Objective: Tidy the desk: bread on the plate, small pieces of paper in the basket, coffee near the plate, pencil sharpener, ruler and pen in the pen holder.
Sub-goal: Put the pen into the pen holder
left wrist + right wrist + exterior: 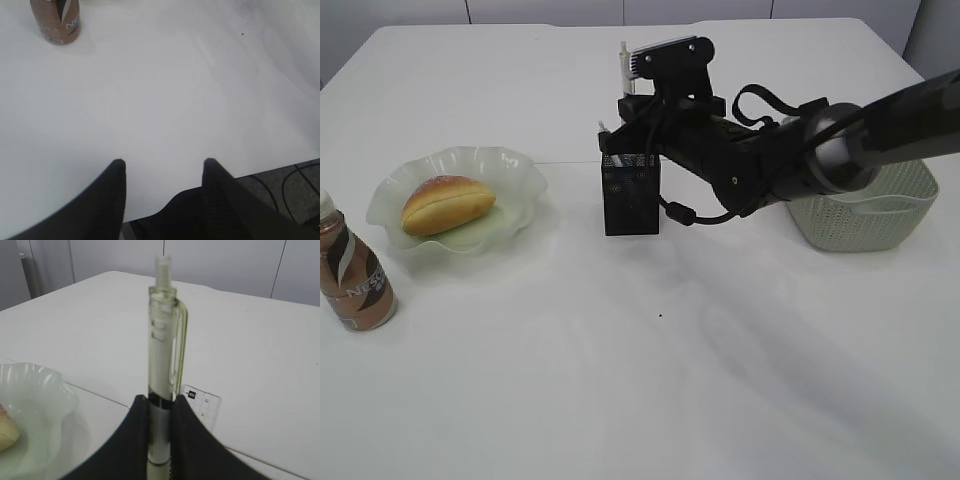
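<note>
Right gripper [160, 415] squeezes the pen [162, 365] straight up, right above the pen holder [631, 195], so it can drop in beside the ruler [202, 407]. Left gripper [162, 165] waits open, holding nothing. Bread [446, 203] lies on the plate [510, 165], coffee [355, 275] close by.

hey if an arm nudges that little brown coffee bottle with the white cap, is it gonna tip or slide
The small brown coffee bottle with the swirled label stands upright and taller than wide, so a push near its cap would probably tip it. Pushed low, it would more likely slide, since the smooth white desk looks slick. Once on its side, its round body would likely roll.
</note>
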